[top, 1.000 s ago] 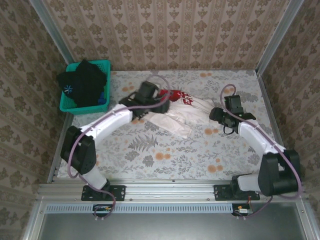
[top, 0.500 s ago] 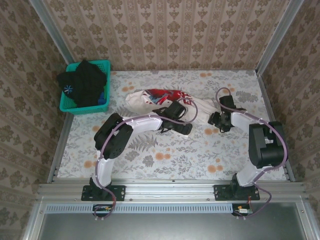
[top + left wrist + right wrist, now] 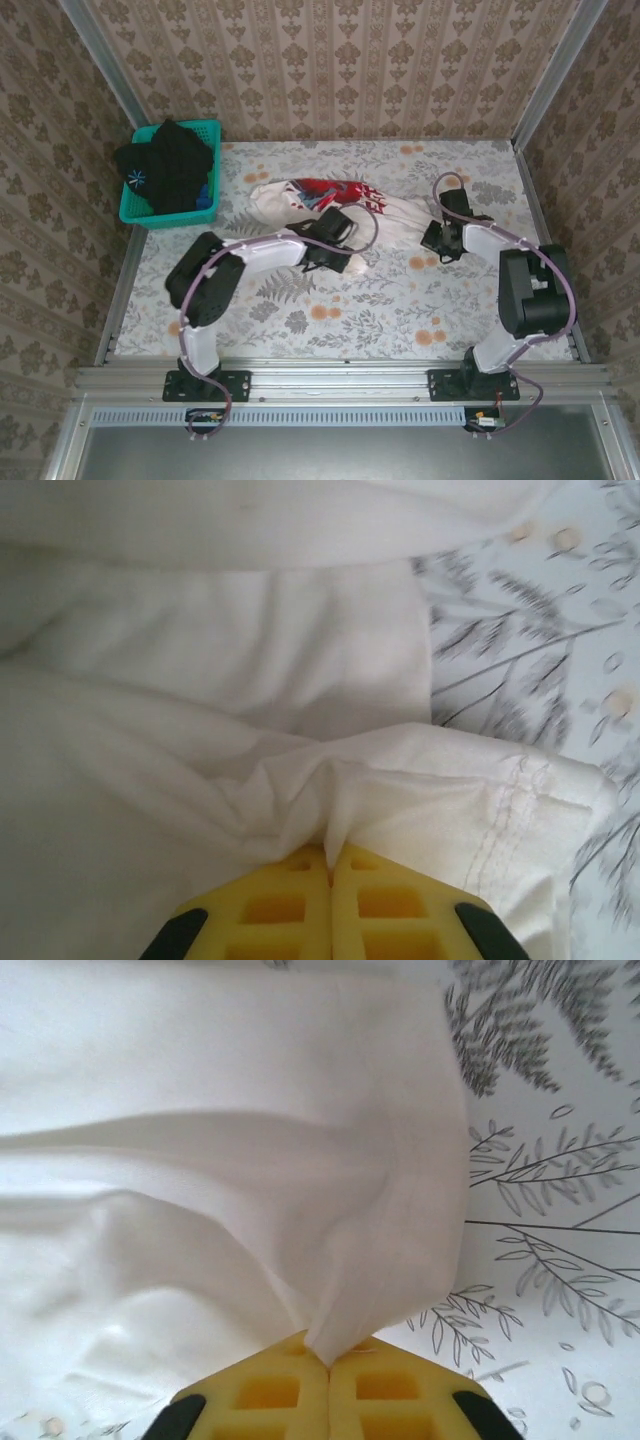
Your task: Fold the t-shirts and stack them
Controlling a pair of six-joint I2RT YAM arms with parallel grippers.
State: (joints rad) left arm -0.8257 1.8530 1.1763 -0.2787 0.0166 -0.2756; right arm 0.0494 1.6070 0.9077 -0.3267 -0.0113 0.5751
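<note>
White t-shirt (image 3: 272, 202) | left pincer (image 3: 330, 852), right pincer (image 3: 328, 1358) clenched on it | teal basket (image 3: 135, 214) apart

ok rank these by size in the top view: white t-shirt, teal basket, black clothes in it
1. white t-shirt, longest, barely ahead
2. teal basket and black clothes: too alike to rank, clothes overhang its rim

The t-shirt (image 3: 300, 196) lies on the table (image 3: 400, 300), right of the basket (image 3: 150, 217) holding clothes (image 3: 170, 165).
</note>
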